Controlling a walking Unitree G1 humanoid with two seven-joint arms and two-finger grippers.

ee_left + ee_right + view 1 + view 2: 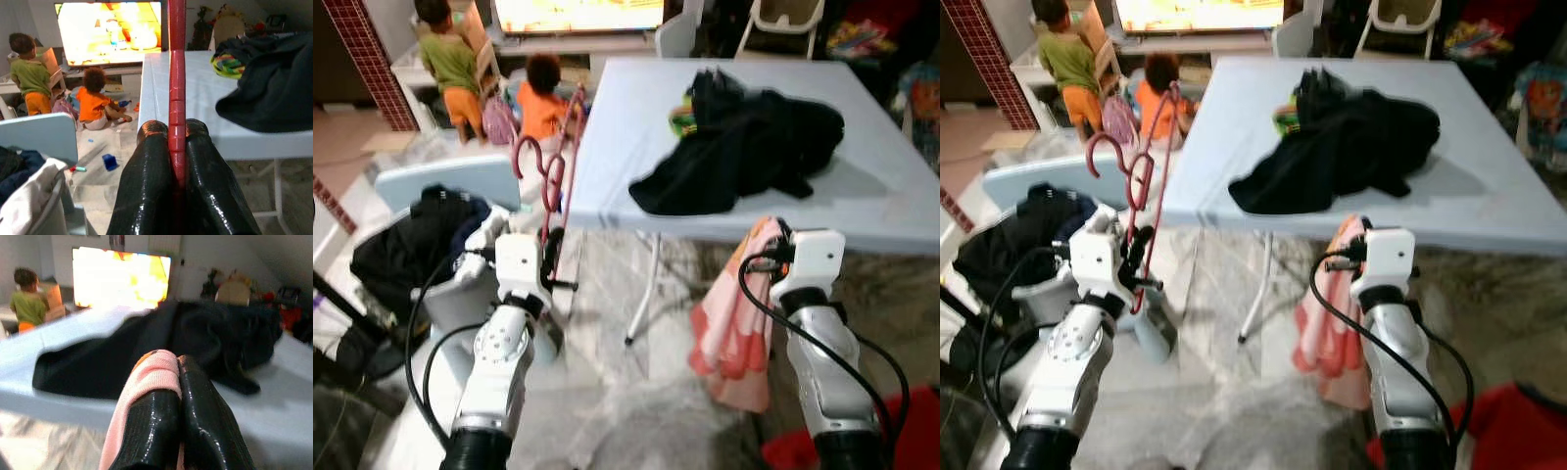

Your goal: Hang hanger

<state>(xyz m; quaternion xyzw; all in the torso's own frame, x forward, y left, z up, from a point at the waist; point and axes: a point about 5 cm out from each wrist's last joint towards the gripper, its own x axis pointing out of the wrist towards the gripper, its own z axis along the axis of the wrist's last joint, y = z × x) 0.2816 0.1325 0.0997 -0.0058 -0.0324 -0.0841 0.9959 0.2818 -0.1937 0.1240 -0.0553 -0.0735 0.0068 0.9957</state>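
My left gripper (551,258) is shut on the lower bar of a red hanger (548,171), held upright left of the table's near corner. The wrist view shows the hanger's bar (176,73) clamped between the two black fingers (146,171). My right gripper (781,241) is shut on a pink garment (734,333) that hangs down below the table's front edge. In the right wrist view the pink cloth (146,382) is pinched between the fingertips (195,396). A black garment (744,147) lies heaped on the pale blue table (636,117).
A basket (450,294) with dark clothes (411,245) stands at my left, and a pale blue chair back (450,176) is behind it. Two children (541,98) are on the floor by a lit TV (578,12). Something red (901,431) lies low at the right.
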